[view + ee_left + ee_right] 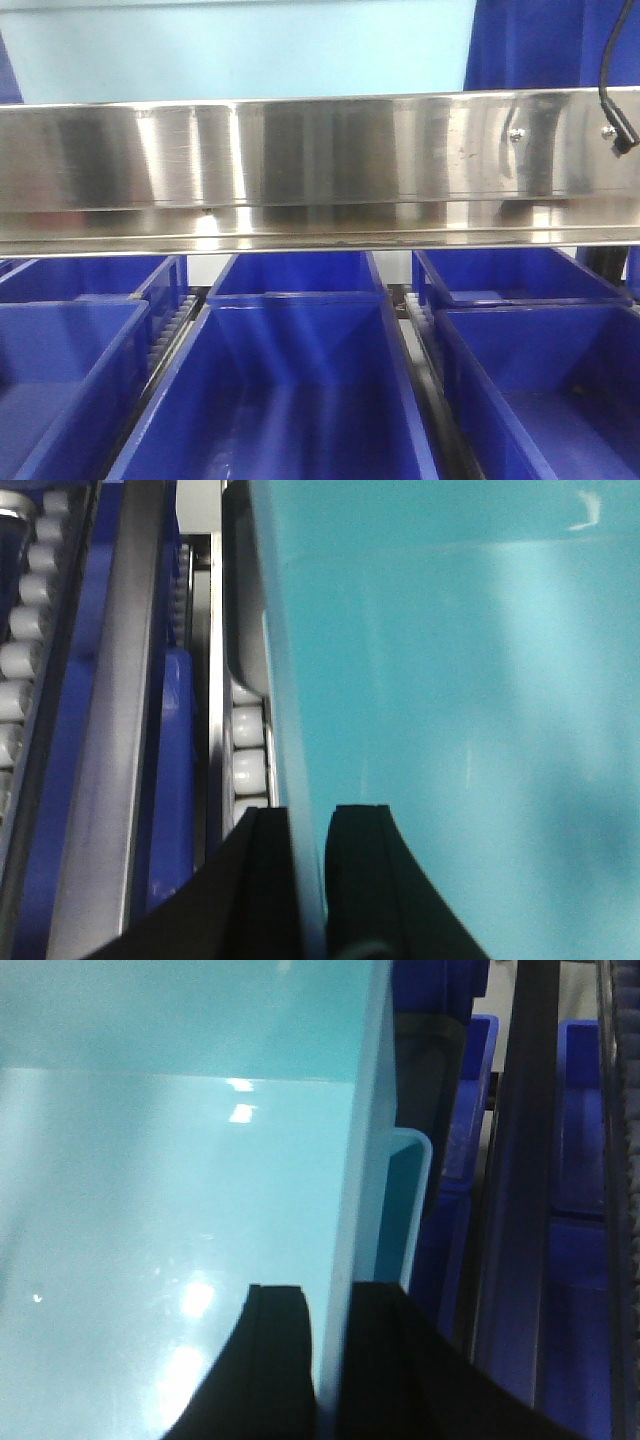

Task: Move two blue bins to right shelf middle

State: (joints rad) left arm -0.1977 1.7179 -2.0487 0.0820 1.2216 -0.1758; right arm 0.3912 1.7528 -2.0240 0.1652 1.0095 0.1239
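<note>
Left claw (310,818) and right claw (328,1298) each clench a wall of your pale turquoise plastic bin (450,730); it looks mid-carry, shelving not yet done.

Silver rail (320,160), turquoise bin (450,680), dark blue bins (300,400)

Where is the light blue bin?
The light blue bin fills the front view's top, above the steel rail and dark blue bins, walls clamped by the left pincer and right pincer.

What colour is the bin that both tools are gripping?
The bin is light turquoise-blue, best seen in the right wrist view.
</note>
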